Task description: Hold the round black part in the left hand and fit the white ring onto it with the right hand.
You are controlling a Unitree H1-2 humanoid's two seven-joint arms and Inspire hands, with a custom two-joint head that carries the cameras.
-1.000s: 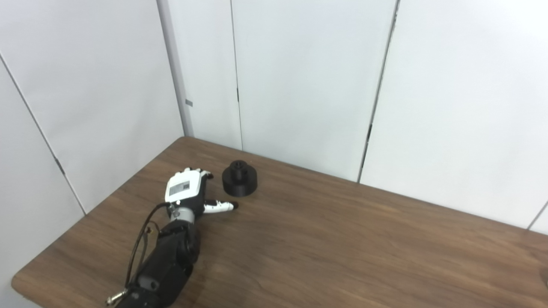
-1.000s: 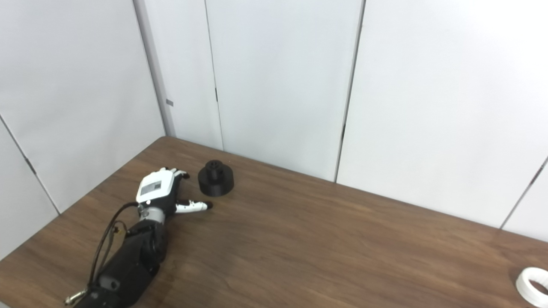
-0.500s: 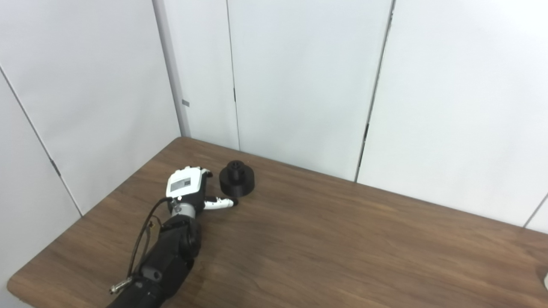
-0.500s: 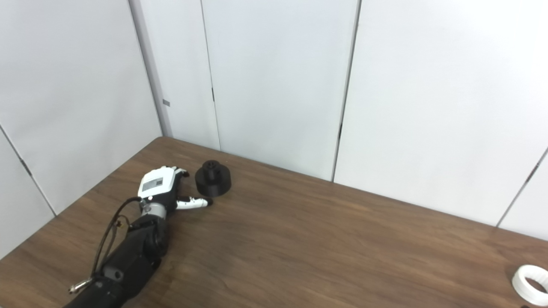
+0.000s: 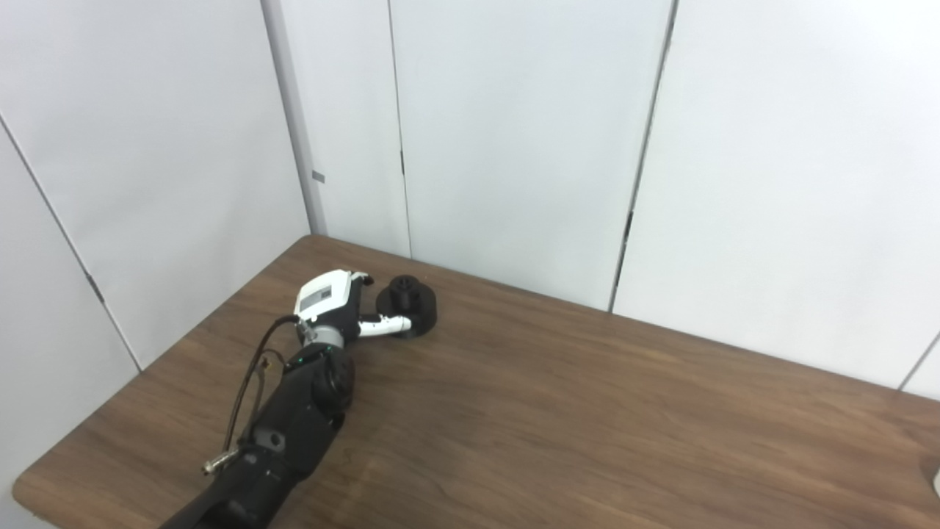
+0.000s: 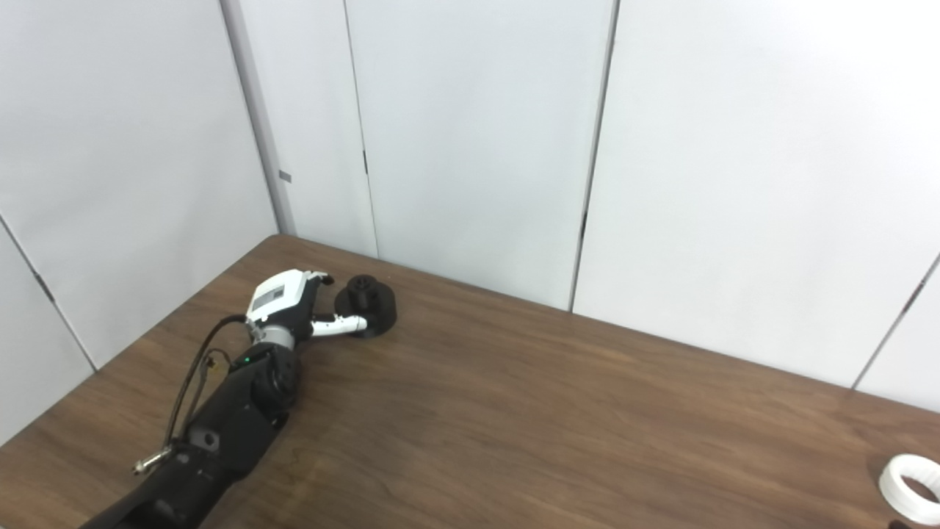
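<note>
Our left arm (image 5: 286,426) reaches forward across the table, its left hand (image 5: 328,303) turned on edge, thumb (image 5: 383,323) stretched out, fingers curled forward.

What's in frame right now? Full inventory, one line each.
round black part: 1, black, far left of the table near the back corner, low stub on top, standing upright on its base
white ring: 1, white, lying flat at the table's near right edge, clear only in the right eye view
table: 1, dark brown wood grain, fills the lower half of both views
wall panels: white, with dark seams, behind the table
left hand: 1, white back with black fingers, at the black part's left side, thumb across its front; whether it grips the part cannot be told
right hand: only a black fingertip in view, at the bottom edge by the white ring
</note>
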